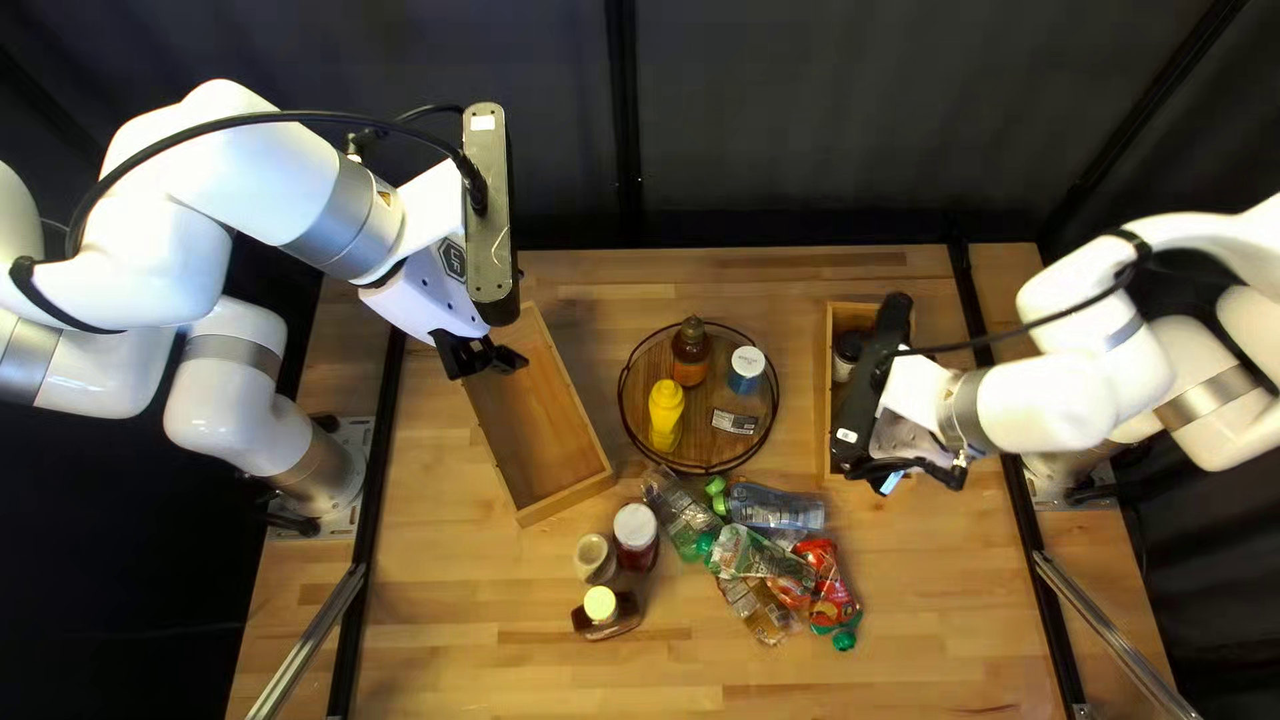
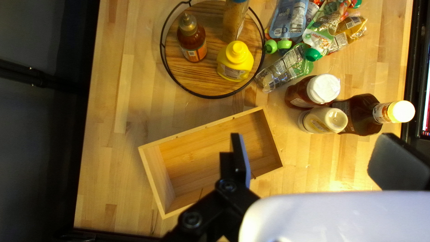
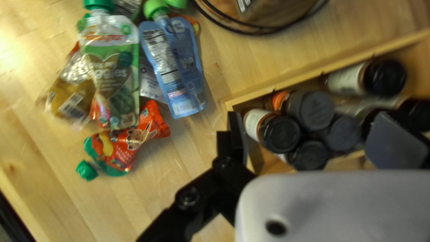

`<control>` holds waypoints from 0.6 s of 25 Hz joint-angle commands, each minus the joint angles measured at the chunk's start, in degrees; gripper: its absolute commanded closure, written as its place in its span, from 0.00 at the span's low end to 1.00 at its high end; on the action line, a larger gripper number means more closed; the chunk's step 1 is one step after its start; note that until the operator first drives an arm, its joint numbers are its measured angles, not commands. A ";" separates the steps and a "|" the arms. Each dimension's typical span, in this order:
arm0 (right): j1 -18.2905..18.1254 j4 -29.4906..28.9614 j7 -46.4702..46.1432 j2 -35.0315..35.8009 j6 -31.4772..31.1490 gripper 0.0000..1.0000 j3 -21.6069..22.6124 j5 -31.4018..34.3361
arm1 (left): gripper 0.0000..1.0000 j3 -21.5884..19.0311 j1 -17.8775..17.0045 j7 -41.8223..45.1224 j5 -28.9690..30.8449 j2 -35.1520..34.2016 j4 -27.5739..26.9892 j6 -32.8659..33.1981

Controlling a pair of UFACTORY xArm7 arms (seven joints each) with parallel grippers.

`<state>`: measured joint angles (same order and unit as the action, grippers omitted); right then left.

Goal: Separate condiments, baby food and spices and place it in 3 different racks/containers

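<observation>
In the top left view my left gripper [image 1: 483, 358] hangs over the far end of an empty wooden box [image 1: 540, 414]; in the left wrist view that gripper [image 2: 319, 160] is open, holding nothing. My right gripper [image 1: 920, 472] is above the right wooden box [image 1: 830, 400]. Open fingers show in the right wrist view, the gripper [image 3: 316, 140] above black-capped spice jars [image 3: 310, 110] in that box. A round rack [image 1: 624, 400] bears a yellow mustard bottle [image 1: 666, 411], a brown sauce bottle [image 1: 691, 350] and a blue-labelled jar [image 1: 746, 370]. Baby food pouches [image 1: 780, 511] lie piled on the table.
Near the empty box's near end stand a red-brown bottle with white cap [image 1: 636, 536] and a small pale bottle [image 1: 595, 558], beside a dark yellow-capped bottle [image 1: 607, 611]. Black rails run along both table sides; a screen edge [image 2: 425, 107] shows in the left wrist view.
</observation>
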<state>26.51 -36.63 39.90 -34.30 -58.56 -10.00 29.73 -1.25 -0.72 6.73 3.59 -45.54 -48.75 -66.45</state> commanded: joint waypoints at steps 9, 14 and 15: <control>0.21 -6.46 -20.01 -10.45 -3.06 0.00 -8.52 0.13 | 0.00 0.00 0.00 0.00 0.00 0.00 0.00 0.00; 0.06 -9.66 -22.00 -13.66 -5.63 0.00 -9.92 -1.65 | 0.00 0.00 0.00 0.00 0.00 0.00 0.00 0.00; -0.03 -10.58 -21.84 -14.59 -6.60 0.00 -10.02 -2.52 | 0.00 0.00 0.00 0.00 0.00 0.00 0.00 0.00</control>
<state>26.63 -45.54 18.36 -47.16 -63.52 -19.58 28.55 -1.25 -0.72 6.73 3.59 -45.54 -48.75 -66.45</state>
